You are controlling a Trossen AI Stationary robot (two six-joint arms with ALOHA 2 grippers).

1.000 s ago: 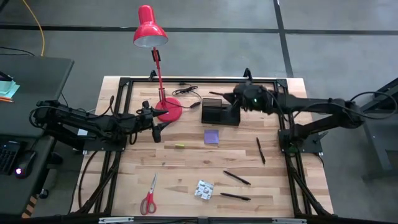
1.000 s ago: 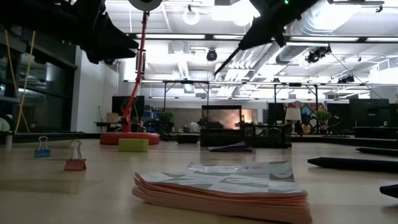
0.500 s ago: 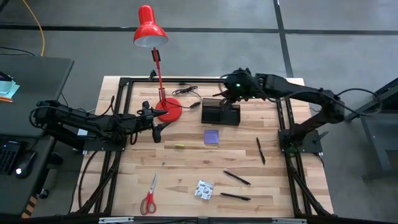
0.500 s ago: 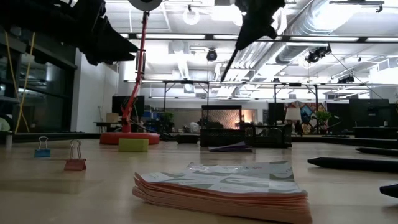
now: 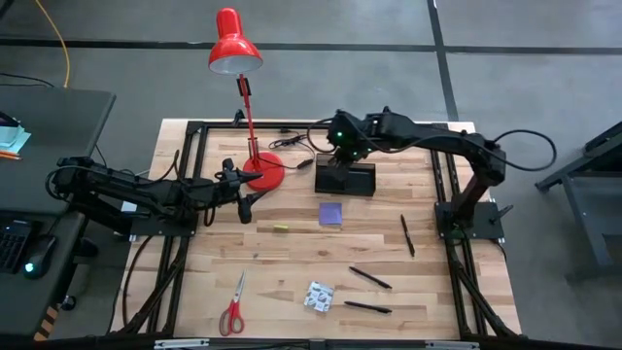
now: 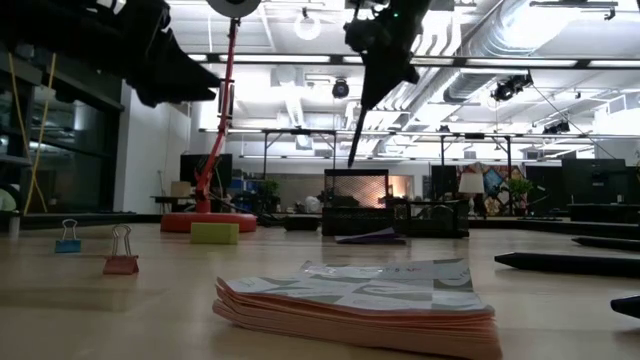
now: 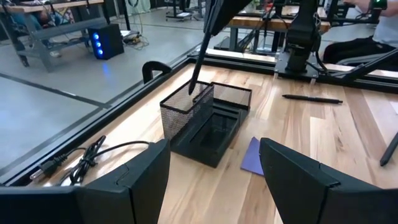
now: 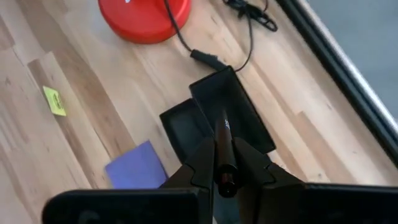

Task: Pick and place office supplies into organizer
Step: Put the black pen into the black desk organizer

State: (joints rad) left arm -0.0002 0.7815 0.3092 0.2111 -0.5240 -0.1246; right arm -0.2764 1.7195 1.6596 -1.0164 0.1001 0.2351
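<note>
The organizer (image 5: pixel 345 177) is a black mesh tray near the table's far edge, beside the red lamp base. My right gripper (image 5: pixel 341 144) hovers over it, shut on a thin black pen (image 6: pixel 357 128). The pen's tip (image 7: pixel 191 91) is at the rim of the tall mesh compartment (image 7: pixel 186 111). My left gripper (image 5: pixel 245 199) waits open to the left of the organizer, above the table. Lying flat on the table are the purple notepad (image 5: pixel 330 213), a yellow piece (image 5: pixel 281 228), red-handled scissors (image 5: pixel 233 306), a patterned packet (image 5: pixel 319 296) and three more pens (image 5: pixel 407 235) (image 5: pixel 370 278) (image 5: pixel 367 307). My right gripper pinches the pen near its upper end (image 8: pixel 224 169) between the two fingers, coming from above and pointing down. The fingers lie along the pen. It is lifted clear and hangs steeply below the fingers, slightly tilted, with its tip (image 6: pixel 350 161) lowest over the organizer.
The red desk lamp (image 5: pixel 236 56) stands on its base (image 5: pixel 263 171) left of the organizer, and its cord (image 5: pixel 299 146) runs along the far edge. Two small binder clips (image 6: pixel 120 254) stand on the table. A black frame (image 5: pixel 190 146) borders the tabletop.
My right gripper has moved toward the table's left along the far edge and now hangs over the organizer's left part. The pen it carries has tipped from a slant to nearly upright, tip down.
</note>
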